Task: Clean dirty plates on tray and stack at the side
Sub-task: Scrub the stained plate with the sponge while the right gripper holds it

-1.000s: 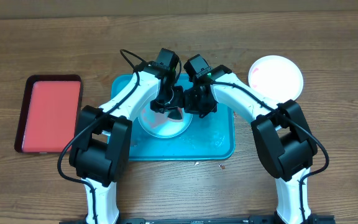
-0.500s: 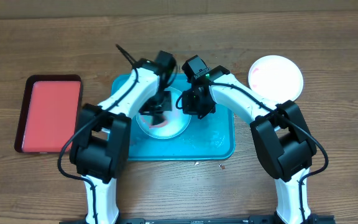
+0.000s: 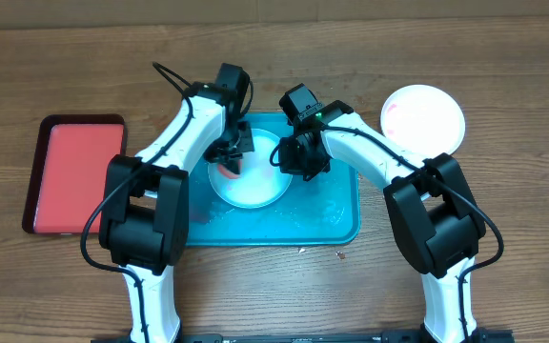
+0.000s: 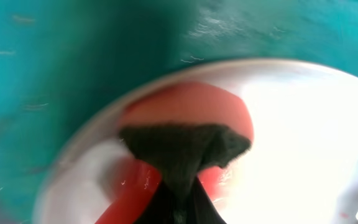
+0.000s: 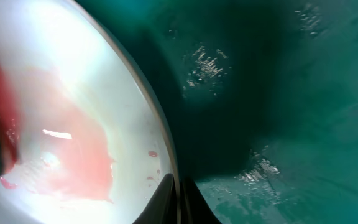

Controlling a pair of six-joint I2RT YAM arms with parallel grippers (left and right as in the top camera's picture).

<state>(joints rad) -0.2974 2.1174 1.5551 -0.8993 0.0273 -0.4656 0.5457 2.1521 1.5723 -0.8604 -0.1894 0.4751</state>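
A pale mint plate lies on the teal tray. My left gripper is shut on a red sponge with a dark scouring pad and presses it on the plate's far-left part. In the left wrist view the sponge sits on the plate just ahead of my fingers. My right gripper is shut on the plate's right rim. In the right wrist view its fingers pinch the rim, and the plate carries a pink smear. A white plate with pink smears lies on the table at the right. The yellow-green plate is out of view.
A smaller red tray with a dark rim lies on the table to the left of the teal tray. The teal tray's floor is wet and streaked. Small crumbs lie on the table near the tray's front edge.
My left gripper has moved the sponge from the plate's middle to its far-left part. My right gripper has stayed on the plate's rim.
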